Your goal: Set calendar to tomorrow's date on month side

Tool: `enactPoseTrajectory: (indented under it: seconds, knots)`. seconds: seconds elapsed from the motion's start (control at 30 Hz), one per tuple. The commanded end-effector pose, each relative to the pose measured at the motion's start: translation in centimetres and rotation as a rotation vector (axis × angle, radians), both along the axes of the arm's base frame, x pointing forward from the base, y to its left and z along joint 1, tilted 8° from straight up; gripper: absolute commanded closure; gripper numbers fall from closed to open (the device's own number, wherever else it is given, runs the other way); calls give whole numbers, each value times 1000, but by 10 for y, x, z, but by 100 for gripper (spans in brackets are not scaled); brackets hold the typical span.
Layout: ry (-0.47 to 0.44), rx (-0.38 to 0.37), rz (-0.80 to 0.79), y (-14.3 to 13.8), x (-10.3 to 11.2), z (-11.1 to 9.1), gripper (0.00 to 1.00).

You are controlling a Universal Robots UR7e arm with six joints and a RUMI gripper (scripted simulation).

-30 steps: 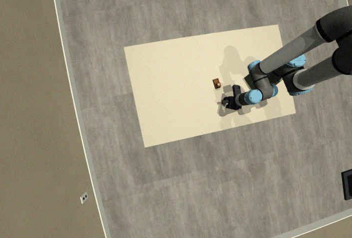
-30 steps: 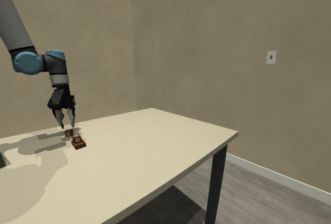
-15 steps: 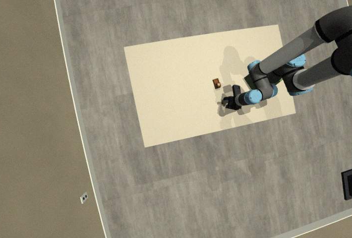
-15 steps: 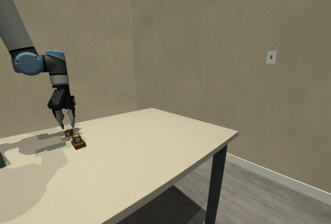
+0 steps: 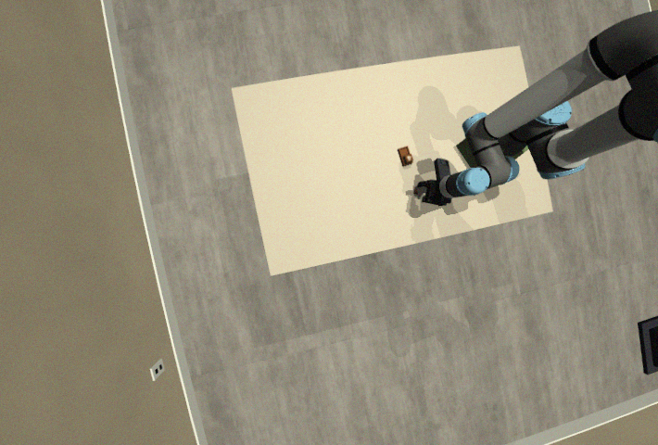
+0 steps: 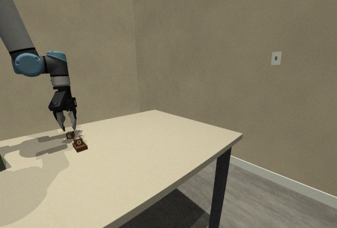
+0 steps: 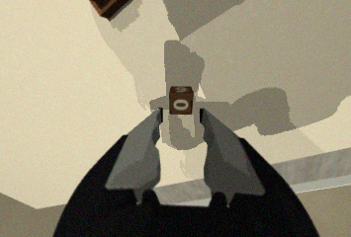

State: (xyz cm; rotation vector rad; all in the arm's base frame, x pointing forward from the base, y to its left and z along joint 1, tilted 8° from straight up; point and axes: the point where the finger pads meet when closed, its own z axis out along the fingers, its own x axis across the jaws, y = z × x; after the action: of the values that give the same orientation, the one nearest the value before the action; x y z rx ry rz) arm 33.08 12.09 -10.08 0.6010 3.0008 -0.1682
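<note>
One number cube (image 6: 70,135) (image 7: 181,101) on surface (image 5: 335,168) (image 6: 153,150) (image 7: 49,123), lower left of exterior frame, outside tray (image 5: 400,153) (image 6: 80,147) (image 7: 109,9), presumably for turning; fingers (image 6: 69,130) apart above, holding nothing.

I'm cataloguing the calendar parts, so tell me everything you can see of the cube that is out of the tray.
The loose cube is small and dark brown, wood-like, with pale digits. It stands on the light table top, apart from the tray, in the arm's shadow. The exterior view shows a 6 on one side; the wrist view shows a 0 on another face and part of a further pale mark. The jaws are parted above it, not gripping it. Its underside is hidden.
</note>
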Motion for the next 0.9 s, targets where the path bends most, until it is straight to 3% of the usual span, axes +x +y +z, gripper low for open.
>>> enactPoseTrajectory:
  seconds: [0.0, 0.53, 0.87]
  knots:
    - [-1, 0, 0, 0, 0, 0, 72]
    - [-1, 0, 0, 0, 0, -1, 72]
    - [-1, 0, 0, -1, 1, -12, 72]
